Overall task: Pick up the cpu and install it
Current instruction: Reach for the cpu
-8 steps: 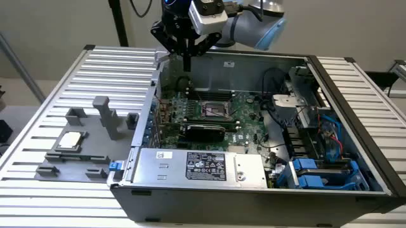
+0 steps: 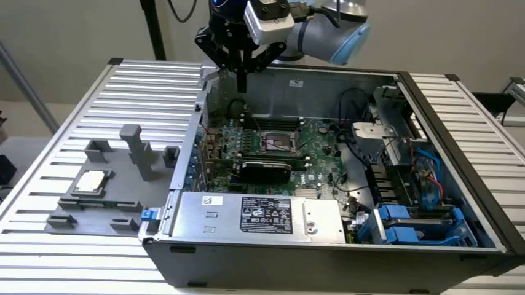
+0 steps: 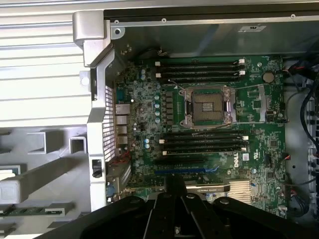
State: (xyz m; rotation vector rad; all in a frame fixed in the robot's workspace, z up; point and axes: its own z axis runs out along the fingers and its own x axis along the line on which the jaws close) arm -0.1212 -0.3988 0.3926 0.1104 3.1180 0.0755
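Gripper [image 2: 243, 81] at upper centre of the exterior view, over the inside of the open computer case [image 2: 328, 264]; fingers pressed together, nothing between them. Cpu [image 2: 90, 180] lies flat on the grey fixture [image 2: 123, 203] at lower left of that view, well apart from the gripper; socket [image 2: 279, 142] on the motherboard [image 2: 318, 132] stands empty. Judged: cpu not yet picked up; install not begun.
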